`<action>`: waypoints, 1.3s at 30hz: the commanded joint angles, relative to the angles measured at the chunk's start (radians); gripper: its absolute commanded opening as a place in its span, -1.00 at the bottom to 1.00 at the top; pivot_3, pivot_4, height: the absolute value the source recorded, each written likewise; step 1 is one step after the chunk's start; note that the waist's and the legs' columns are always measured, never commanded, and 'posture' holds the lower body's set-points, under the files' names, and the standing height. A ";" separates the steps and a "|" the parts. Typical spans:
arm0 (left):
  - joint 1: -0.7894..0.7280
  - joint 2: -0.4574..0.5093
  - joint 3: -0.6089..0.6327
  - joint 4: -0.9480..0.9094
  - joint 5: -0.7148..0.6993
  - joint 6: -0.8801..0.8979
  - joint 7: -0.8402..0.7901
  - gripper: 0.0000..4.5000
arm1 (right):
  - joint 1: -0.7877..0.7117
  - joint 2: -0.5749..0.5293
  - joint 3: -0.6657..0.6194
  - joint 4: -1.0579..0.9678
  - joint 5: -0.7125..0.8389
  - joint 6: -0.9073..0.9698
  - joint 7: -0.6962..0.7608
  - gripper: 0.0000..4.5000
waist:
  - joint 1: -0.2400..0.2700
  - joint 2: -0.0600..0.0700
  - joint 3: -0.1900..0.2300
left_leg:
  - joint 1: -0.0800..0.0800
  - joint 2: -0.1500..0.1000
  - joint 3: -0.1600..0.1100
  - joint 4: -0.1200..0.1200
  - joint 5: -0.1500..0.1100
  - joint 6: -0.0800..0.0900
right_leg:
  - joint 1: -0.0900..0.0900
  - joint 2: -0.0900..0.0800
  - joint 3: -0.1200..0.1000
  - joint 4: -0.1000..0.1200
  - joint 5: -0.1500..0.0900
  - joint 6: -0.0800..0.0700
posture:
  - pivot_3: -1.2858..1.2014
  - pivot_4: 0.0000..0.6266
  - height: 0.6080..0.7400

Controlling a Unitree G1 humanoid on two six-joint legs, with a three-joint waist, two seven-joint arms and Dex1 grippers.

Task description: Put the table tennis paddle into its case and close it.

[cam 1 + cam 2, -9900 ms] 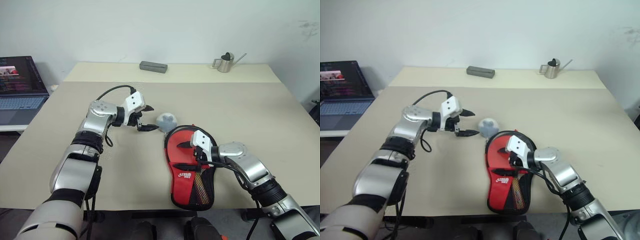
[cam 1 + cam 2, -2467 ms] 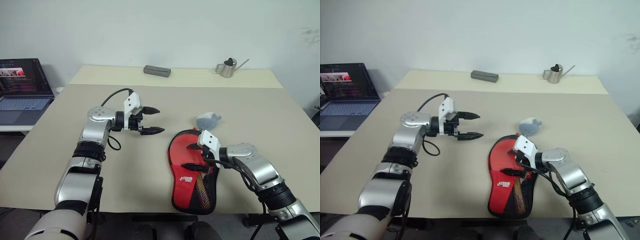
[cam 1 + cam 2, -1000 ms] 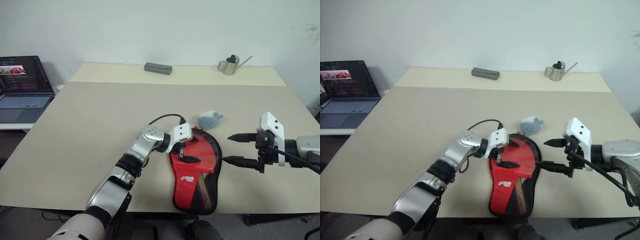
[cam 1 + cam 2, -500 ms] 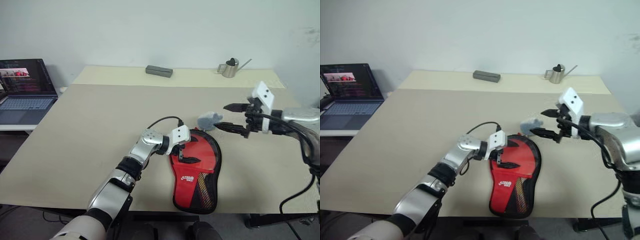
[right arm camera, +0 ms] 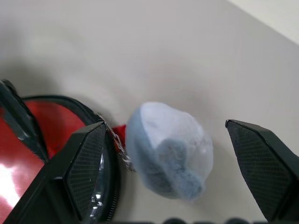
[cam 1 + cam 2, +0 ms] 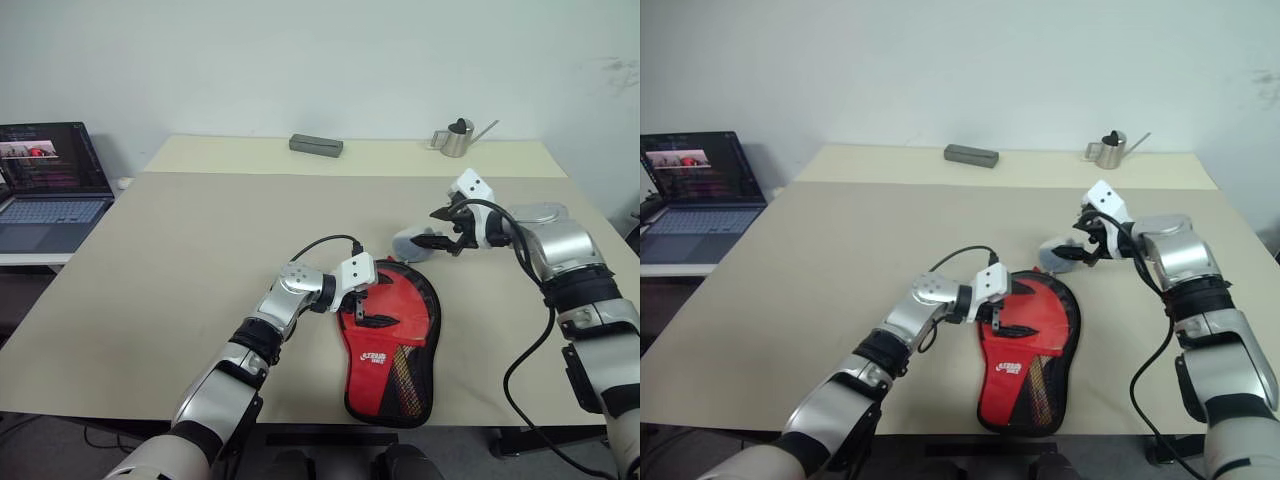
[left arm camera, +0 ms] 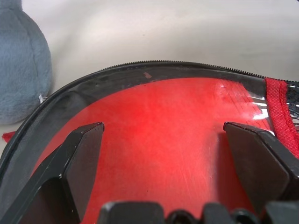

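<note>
The case (image 6: 388, 345) lies red side up near the table's front edge, its black mesh panel toward me. Through the mesh a light striped handle (image 6: 399, 373) of the table tennis paddle shows; the rest of it is covered by the case. My left gripper (image 6: 368, 305) is open over the case's round part, with its fingers (image 7: 79, 158) spread above the glossy red face (image 7: 177, 126). A grey soft toy (image 6: 410, 243) hangs by a red tag at the case's far rim. My right gripper (image 6: 433, 228) is open right at it, a finger to either side of the toy (image 5: 170, 154).
An open laptop (image 6: 45, 185) sits on a side table to the left. At the table's far edge lie a grey bar (image 6: 316, 145) and a small metal watering can (image 6: 455, 135). Bare tabletop (image 6: 200, 230) stretches left of the case.
My right arm has swung forward from the right of the case to the grey toy at the case's far rim, still open. The left gripper has stayed over the case.
</note>
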 commanded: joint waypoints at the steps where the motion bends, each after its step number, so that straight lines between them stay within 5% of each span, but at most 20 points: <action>1: 0.049 0.023 -0.048 0.072 0.071 0.020 0.005 0.98 | -0.048 0.020 -0.002 0.069 -0.037 -0.068 0.021 1.00 | -0.002 0.000 0.000 | 0.000 0.000 0.000 0.000 0.000 0.000 | 0.000 0.000 0.000 0.000 0.000 0.000 | 0.03 -0.52 1.00; 10: 0.058 0.026 -0.051 0.062 0.071 0.022 0.003 0.98 | -0.094 0.086 -0.021 0.234 -0.107 -0.162 -0.006 1.00 | -0.005 0.001 0.000 | 0.000 0.000 0.000 0.000 0.000 0.000 | 0.000 -0.001 0.001 0.000 0.000 0.000 | 0.03 -0.52 1.00; 13: 0.062 0.027 -0.051 0.060 0.071 0.024 0.005 1.00 | -0.099 0.095 -0.031 0.242 -0.118 -0.177 -0.017 0.73 | -0.005 0.001 -0.001 | 0.000 0.000 0.000 0.000 0.000 0.000 | 0.000 -0.001 0.001 0.000 0.000 0.000 | 0.03 -0.52 1.00; 21: 0.076 0.024 -0.052 0.067 0.072 0.036 0.014 1.00 | -0.055 0.084 -0.023 0.190 -0.143 -0.170 -0.012 -0.50 | -0.006 0.001 -0.001 | 0.000 0.000 0.000 0.000 0.000 0.000 | 0.000 -0.001 0.001 0.000 0.000 0.000 | 0.03 -0.52 1.00; 25: 0.085 0.027 -0.057 0.076 0.075 0.044 0.012 1.00 | -0.026 0.065 -0.023 0.142 -0.160 -0.156 -0.021 -0.92 | -0.005 0.002 -0.001 | 0.001 0.000 0.000 0.000 0.000 0.000 | 0.001 -0.001 0.001 0.000 0.000 0.000 | 0.03 -0.52 1.00; 39: 0.111 0.037 -0.066 0.074 0.077 0.062 0.005 1.00 | 0.259 -0.160 -0.044 -0.261 -0.208 -0.043 -0.008 -0.99 | 0.001 0.003 -0.004 | 0.001 0.000 -0.003 -0.001 0.000 0.000 | 0.004 -0.001 0.000 -0.002 0.000 0.000 | 0.03 -0.52 1.00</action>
